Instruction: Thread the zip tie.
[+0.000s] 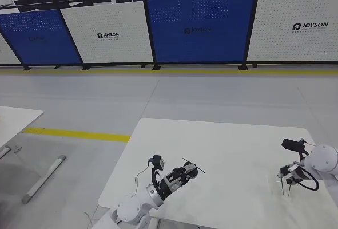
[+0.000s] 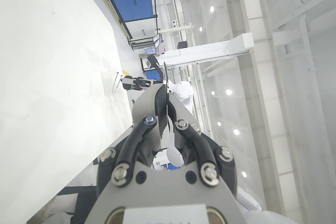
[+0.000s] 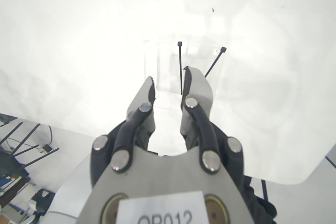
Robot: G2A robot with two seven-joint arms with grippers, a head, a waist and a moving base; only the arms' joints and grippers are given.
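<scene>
Left tool (image 2: 166, 93) off the worktop (image 1: 243, 143), above its front-left part, pressed together on a black zip tie (image 2: 165, 72) whose thin end pokes out past the fingertips. Right tool (image 3: 168, 74) well apart at the right side, spread, over a clear holder (image 3: 151, 62). Two more zip ties (image 3: 180, 64) sit in the holder, one straight and close to a finger, the other slanted

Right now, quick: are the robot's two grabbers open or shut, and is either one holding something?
Left gripper: shut on a black zip tie.
Right gripper: open, nothing held.
</scene>
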